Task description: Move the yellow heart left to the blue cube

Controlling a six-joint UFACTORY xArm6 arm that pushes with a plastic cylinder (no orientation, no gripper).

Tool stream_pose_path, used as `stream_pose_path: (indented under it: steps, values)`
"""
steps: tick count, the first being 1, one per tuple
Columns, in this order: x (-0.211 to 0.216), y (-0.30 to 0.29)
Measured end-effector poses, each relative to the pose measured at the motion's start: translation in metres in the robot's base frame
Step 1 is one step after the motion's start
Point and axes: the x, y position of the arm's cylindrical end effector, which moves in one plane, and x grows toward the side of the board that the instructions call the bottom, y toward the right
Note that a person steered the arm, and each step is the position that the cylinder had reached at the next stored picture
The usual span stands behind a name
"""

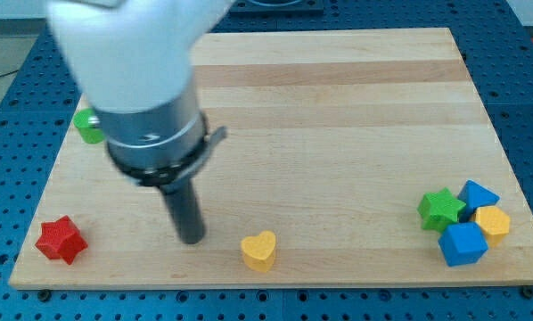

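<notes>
Item: rod tip (192, 239). No gripper or fingers are fitted, so no open or closed state applies; the arm ends in a dark rod resting on the wooden board (338, 107), holding nothing.

Item: yellow heart (259, 251). Lies near the board's bottom edge, just to the view's right of the tip and slightly below it, apart from it, not touching.

Item: blue cube (463, 243). Sits far to the view's right of the tip, in a cluster at the board's bottom right corner, touching or nearly touching the green star (441, 209), a blue triangular block (478, 194) and a yellow block (493, 223) of unclear shape.

Item: red star (61, 240). To the view's left of the tip, near the bottom left corner.

Item: green block (89, 126). Above and left of the tip, partly hidden by the arm.

Progress: judged barely begun. The heart stands well apart from the cube, with open board between. Remaining: contact on the heart's left side, then a long push rightward, stopping on the cube's left.
</notes>
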Motion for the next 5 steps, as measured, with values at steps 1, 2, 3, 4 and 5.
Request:
stream_pose_path:
  steps: [1,2,3,4,5]
  values:
    - [0.042,-0.002]
    - [0.028,0.052]
    - [0.007,0.114]
    - [0.004,0.163]
    - [0.004,0.136]
